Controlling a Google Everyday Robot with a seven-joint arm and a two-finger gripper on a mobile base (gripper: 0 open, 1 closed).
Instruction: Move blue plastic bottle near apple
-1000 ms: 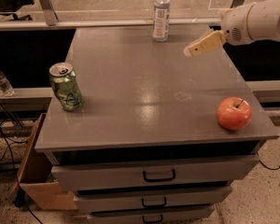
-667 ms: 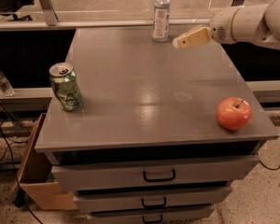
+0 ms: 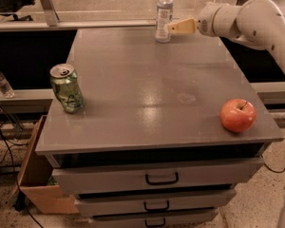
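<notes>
While the bottle [image 3: 164,13] stood upright at the far edge of the worktop [image 3: 147,75], a little right of that edge's middle, the gripper [image 3: 176,27] hung just beside it on its right, at about label height, with its tip pointing at the bottle. Whether it touched the bottle could not be told, but it was open; nothing showed it holding anything.

The apple [image 3: 238,115] sat near the front right corner, stem up, well apart from the bottle. A dented can [image 3: 66,88] stood near the left edge, away from both.

Judging from that layout, the step in hand was the reach for the bottle. The grasp looked unsettled and the carry not yet begun.

The next move would call for the gripper to close squarely on the bottle's body at the label, low enough that the tall, light bottle would not tip or slide off the far edge. After that, the bottle would need a lift and a carry toward the front right corner, then a landing upright just beside the apple without knocking it toward the front edge.
</notes>
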